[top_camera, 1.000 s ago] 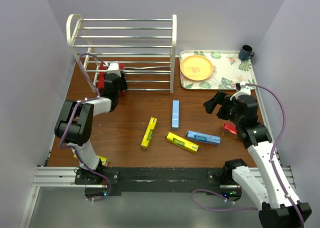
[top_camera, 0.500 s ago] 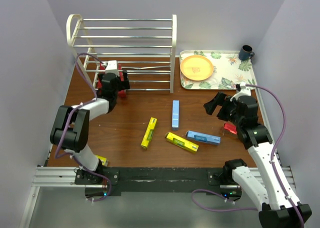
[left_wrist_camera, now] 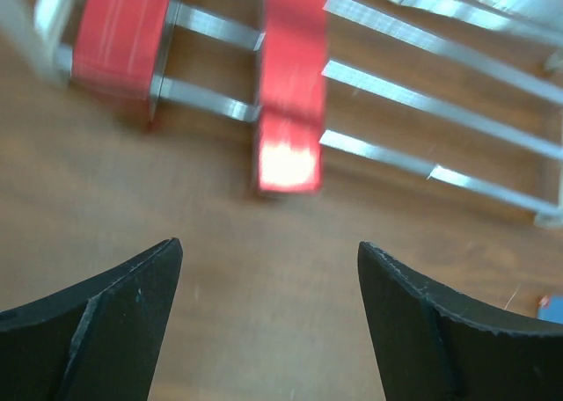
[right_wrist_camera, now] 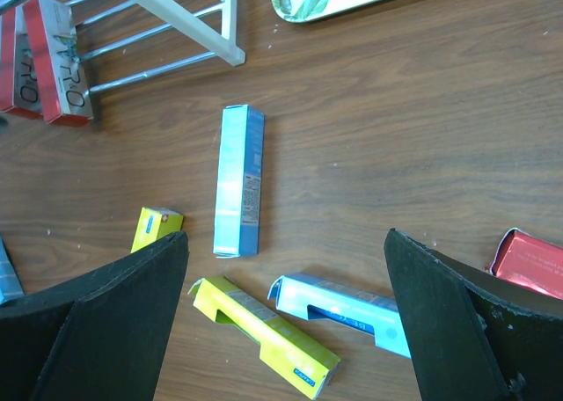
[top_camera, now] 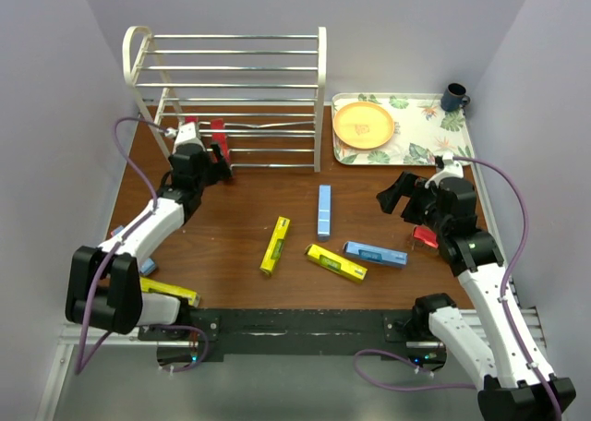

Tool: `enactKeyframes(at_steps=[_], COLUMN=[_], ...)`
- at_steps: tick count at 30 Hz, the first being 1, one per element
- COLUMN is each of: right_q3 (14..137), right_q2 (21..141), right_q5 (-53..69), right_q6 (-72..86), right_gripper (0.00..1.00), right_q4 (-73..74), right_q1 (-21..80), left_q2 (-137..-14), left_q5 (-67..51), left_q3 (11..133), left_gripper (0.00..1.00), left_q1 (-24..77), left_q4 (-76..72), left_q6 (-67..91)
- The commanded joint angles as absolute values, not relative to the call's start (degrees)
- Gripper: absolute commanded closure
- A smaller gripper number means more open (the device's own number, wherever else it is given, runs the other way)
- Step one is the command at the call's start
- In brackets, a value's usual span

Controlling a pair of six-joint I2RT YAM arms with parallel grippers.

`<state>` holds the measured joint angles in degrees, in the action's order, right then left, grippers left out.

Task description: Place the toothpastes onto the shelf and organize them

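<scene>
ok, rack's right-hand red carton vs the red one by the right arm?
The right-hand shelved red carton rests on the bottom bars of the shelf; the loose red carton lies on the table. The shelved one faces the open left pincer; the loose one is partly hidden by the right arm. Both red, slim.

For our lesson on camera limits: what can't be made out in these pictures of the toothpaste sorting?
- Top view: loose red carton, mostly hidden under the right arm.
- Top view: light blue carton and yellow carton, each partly covered by the left arm.
- Left wrist view: print on the shelved red carton, blurred.
- Top view: the dark blue mug, contents too small and dark.
</scene>
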<state>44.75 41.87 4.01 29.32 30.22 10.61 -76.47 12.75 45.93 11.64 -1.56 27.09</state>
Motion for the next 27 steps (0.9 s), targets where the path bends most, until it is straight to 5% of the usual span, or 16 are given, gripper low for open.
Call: enactKeyframes(at_steps=[1, 27], right_q3=[45.09, 45.7], right_q2=[41.66, 41.92], right_q5=[3.87, 2.9], right_q6=[28.39, 26.02], right_gripper=[0.01, 0.01], right_q4=[29.45, 29.18], right_q1=[10.9, 10.9], left_q2=[-74.27, -95.1], left_q5=[13.36, 19.86], left_q3=[43.33, 53.43], left_gripper=[0.15, 0.15], left_q1=[11.16, 7.74], left_q4=[7.82, 4.22], left_q6=[35.77, 44.38])
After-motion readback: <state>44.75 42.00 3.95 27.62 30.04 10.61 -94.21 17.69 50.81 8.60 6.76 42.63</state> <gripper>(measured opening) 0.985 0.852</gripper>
